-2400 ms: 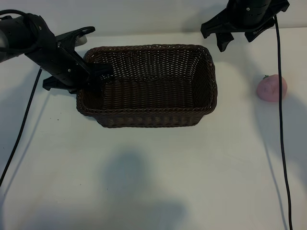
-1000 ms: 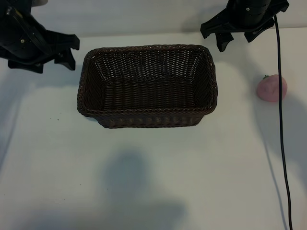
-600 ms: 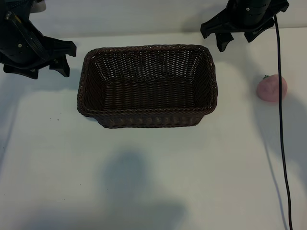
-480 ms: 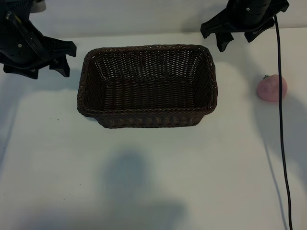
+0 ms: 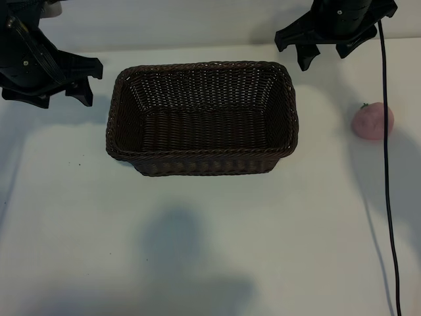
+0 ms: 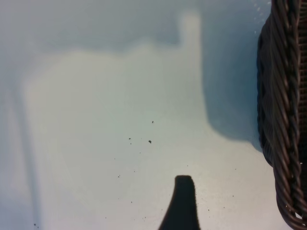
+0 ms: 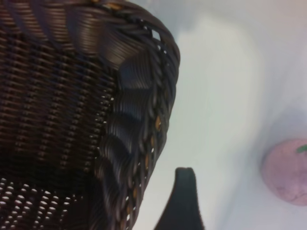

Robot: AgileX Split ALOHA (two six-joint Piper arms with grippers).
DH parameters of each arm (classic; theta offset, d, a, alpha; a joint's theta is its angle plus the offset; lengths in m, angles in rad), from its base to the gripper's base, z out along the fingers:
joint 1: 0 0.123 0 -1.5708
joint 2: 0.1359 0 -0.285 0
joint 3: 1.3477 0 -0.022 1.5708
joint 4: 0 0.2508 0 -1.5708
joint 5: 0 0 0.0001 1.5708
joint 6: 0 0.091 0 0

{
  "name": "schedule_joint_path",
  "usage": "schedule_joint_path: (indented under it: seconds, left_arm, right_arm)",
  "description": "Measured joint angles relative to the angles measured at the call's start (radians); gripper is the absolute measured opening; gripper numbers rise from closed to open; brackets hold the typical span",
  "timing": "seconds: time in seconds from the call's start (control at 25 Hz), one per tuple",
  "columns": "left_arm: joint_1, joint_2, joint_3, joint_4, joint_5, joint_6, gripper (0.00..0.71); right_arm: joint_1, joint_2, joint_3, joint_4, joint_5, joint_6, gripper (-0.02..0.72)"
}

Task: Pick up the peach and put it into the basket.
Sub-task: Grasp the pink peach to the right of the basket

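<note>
Task not begun, judging by the layout. Peach [image 5: 373, 121] resting on the white counter [image 5: 210, 237], well to the right of the basket [image 5: 202, 117], apart from it and untouched; small dark stem nub at its upper left. Basket empty inside, standing at centre toward the far half of the counter.

Right gripper [image 5: 325, 51] raised at the far right, above the basket's far-right corner, fingers spread and holding nothing. Peach visible in the right wrist view [image 7: 288, 172], off to one side of the basket rim [image 7: 144, 120]. Black cable [image 5: 387, 197] hanging past the peach toward the near edge.

Left gripper [image 5: 62, 82] at the far left, just beside the basket's left end, fingers apart, empty.

Left to do: reach to the peach, grasp, lift, carry over the rim, release inside. Right arm the closer candidate.

No brand, label or writing legible anywhere.
</note>
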Motion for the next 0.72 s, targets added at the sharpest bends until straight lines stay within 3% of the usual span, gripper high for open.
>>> schedule_joint_path:
  seconds: [0.72]
  left_arm:
    - [0.0, 0.0, 0.0, 0.0, -0.008, -0.001, 0.599]
  right_arm:
    - [0.0, 0.0, 0.0, -0.016, 0.0, 0.014, 0.599]
